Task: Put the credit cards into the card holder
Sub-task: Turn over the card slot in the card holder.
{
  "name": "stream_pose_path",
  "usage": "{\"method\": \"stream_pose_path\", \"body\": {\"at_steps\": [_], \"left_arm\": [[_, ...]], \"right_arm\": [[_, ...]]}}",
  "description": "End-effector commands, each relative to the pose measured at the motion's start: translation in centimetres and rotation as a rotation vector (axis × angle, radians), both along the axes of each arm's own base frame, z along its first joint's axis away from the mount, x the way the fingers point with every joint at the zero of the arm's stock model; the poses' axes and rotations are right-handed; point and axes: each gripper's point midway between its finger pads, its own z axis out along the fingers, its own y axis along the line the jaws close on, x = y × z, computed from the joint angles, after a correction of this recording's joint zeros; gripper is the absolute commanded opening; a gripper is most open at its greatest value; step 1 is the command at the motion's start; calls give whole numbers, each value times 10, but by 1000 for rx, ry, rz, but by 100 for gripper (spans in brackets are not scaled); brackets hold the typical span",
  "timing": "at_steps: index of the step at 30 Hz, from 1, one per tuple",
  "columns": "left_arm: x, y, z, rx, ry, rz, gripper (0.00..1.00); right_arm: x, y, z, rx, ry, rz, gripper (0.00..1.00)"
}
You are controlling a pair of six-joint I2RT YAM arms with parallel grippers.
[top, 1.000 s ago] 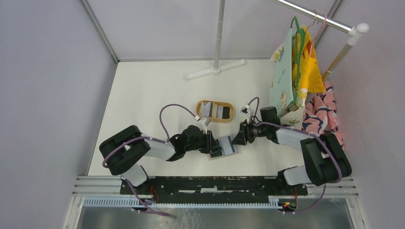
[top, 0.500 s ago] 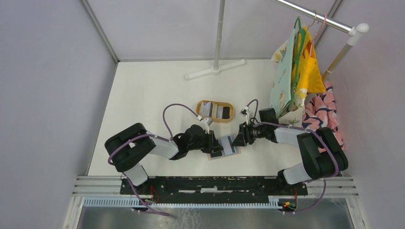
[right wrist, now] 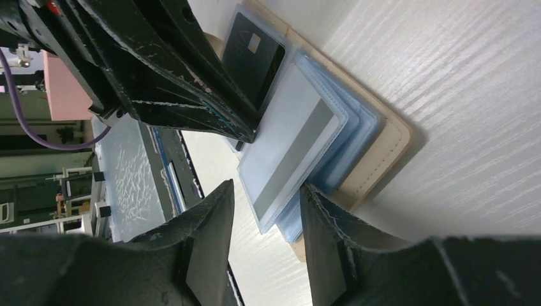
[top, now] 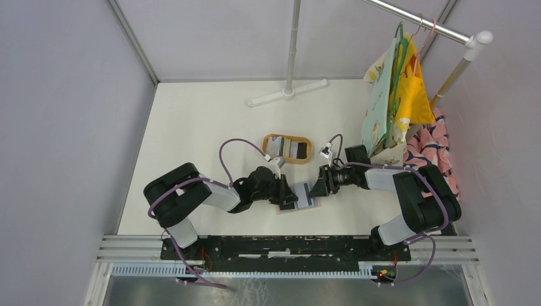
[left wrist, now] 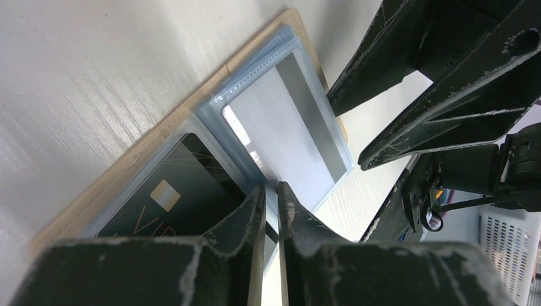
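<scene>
The beige card holder [top: 305, 195] lies open on the table between my grippers, with its light blue sleeves fanned out. A black card [left wrist: 172, 204] sits in the left sleeve. A white card with a grey stripe [left wrist: 287, 121] sits in a sleeve on the right side. My left gripper [left wrist: 271, 186] is shut on a sleeve edge at the holder's middle fold. My right gripper [right wrist: 265, 185] is open, low at the holder's right edge, with its jaws either side of the sleeve holding the striped card [right wrist: 287, 146]. More cards [top: 288, 149] lie in the oval wooden tray [top: 264, 148].
The wooden tray stands just behind the holder. A white stand base [top: 288, 94] lies at the back. Hanging clothes [top: 392, 95] and a pink cloth [top: 427, 150] crowd the right side. A metal rail [top: 287, 248] runs along the near edge.
My right gripper has crept slightly left and lower towards the holder's right edge. The left gripper and the holder have barely moved.
</scene>
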Motion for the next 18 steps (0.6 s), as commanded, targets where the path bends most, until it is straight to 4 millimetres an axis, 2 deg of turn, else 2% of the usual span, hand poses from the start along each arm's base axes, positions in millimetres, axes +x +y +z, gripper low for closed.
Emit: {"method": "stream_pose_path", "body": {"at_steps": [1, 6, 13, 18], "left_arm": [[3, -7, 2, -3, -25, -18, 17], [3, -8, 2, -4, -23, -20, 17], [3, -7, 3, -6, -24, -18, 16], [3, -8, 6, -13, -26, -20, 17]], "right_arm": [[3, 9, 22, 86, -16, 36, 48], [4, 11, 27, 107, -25, 45, 47], [6, 11, 32, 125, -43, 52, 40], [6, 11, 35, 140, -53, 63, 45]]}}
